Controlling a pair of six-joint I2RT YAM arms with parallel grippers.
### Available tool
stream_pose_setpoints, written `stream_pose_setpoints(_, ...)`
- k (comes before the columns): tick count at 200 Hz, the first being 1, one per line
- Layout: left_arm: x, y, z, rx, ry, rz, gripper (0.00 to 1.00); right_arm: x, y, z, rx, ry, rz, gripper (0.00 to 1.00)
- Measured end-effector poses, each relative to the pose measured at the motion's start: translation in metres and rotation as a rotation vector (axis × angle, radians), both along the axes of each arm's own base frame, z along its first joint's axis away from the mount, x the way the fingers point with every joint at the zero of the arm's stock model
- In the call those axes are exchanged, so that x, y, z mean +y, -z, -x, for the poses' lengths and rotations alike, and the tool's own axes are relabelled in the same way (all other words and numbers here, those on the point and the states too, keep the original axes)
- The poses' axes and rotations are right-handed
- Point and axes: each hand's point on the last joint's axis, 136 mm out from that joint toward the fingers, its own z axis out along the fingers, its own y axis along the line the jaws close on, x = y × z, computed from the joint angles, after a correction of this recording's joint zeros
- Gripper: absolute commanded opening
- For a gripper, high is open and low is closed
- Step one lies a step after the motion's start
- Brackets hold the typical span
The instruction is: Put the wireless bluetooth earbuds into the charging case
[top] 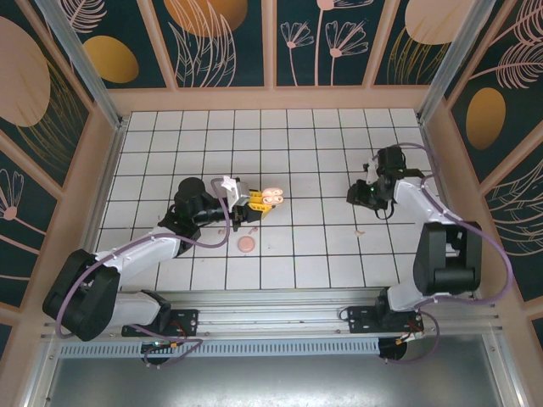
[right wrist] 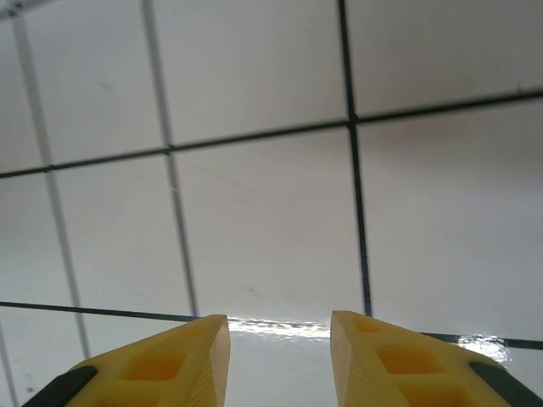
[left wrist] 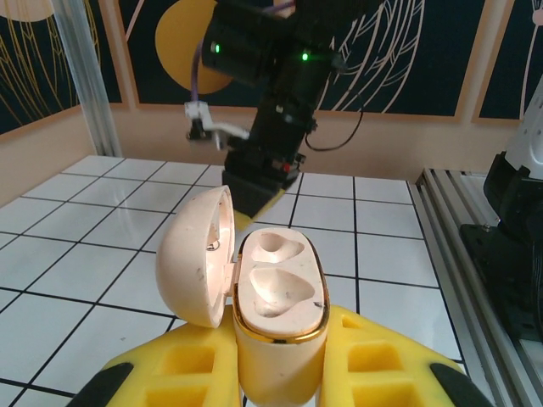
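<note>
The tabletop (top: 322, 254) is a grid of glossy white tiles with dark joints. It is boxed in by pale wood-framed wall panels (top: 225, 38) of deep teal, painted with peach and gold discs and line-drawn leaves and flowers. A metal rail (top: 280, 312) runs along the near edge.

The left pincer (left wrist: 278, 360) has its yellow fingers (left wrist: 174, 365) closed on the lower body of the charging case (left wrist: 280, 292). It holds the case upright above the tiles left of centre, seen from above at (top: 270, 197). The case is cream with a gold rim. Its lid (left wrist: 193, 254) is swung open to the left, and both moulded wells are empty.

The right pincer (right wrist: 280, 339) stands parted with nothing between its fingers, low over bare tile on the right of the tabletop (top: 360, 197).

One earbud (top: 359, 229), a tiny pale pink sliver, lies near the right pincer. A second earbud (top: 254, 229) lies below the left pincer, just above a round pink disc (top: 247, 244). Both are too small to make out further.
</note>
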Motion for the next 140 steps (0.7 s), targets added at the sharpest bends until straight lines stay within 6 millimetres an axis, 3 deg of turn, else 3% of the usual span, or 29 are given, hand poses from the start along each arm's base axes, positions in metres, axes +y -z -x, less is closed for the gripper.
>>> stream_pose_setpoints(74, 0.001, 0.001, -0.003, 0.002, -0.021, -0.008, 0.13, -0.016, 0.042, 0.015, 0.128, 0.039, 0.073, 0.41)
stream_pose_setpoints(140, 0.001, 0.003, -0.003, 0.006, -0.025, -0.013, 0.14, -0.014, 0.051, 0.023, 0.169, 0.056, 0.074, 0.42)
